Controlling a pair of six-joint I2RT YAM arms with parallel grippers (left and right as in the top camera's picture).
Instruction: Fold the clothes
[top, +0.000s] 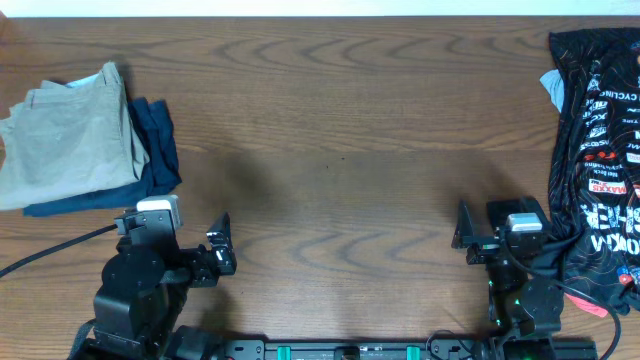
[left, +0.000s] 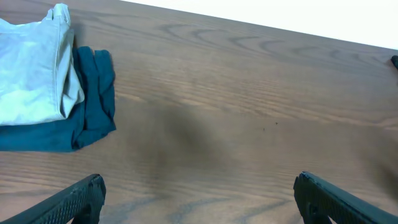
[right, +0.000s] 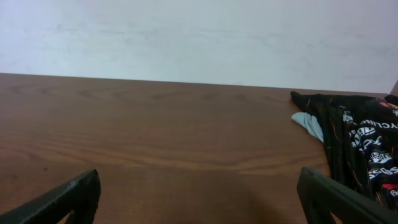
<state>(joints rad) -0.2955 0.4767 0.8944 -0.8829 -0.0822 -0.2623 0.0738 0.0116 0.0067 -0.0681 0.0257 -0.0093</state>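
the light khaki shorts (top: 65, 135) lie in a loose fold at the left edge of the wooden counter (top: 340, 120), resting on top of a smaller pair of dark navy shorts (top: 155, 140) whose hem shows along their right and near sides. both arms sit at the counter's near edge, well apart from the pile. the left end effector (top: 222, 245) is released, jaws spread wide over bare wood, and the right end effector (top: 466, 238) is likewise released with nothing between its fingers. a black printed cycling jersey (top: 600, 150) is draped along the right edge, just beside the right arm.

the likeliest trouble is a pinch that takes in both layers: the khaki cloth sits directly on the navy pair, so a low grasp at the shared edge could lift or drag the two together and undo the stack. a pull toward the left could also slide the pile off the counter, since it already reaches that edge. on the other side, the jersey lies close enough for the right arm to snag it when it swings out.
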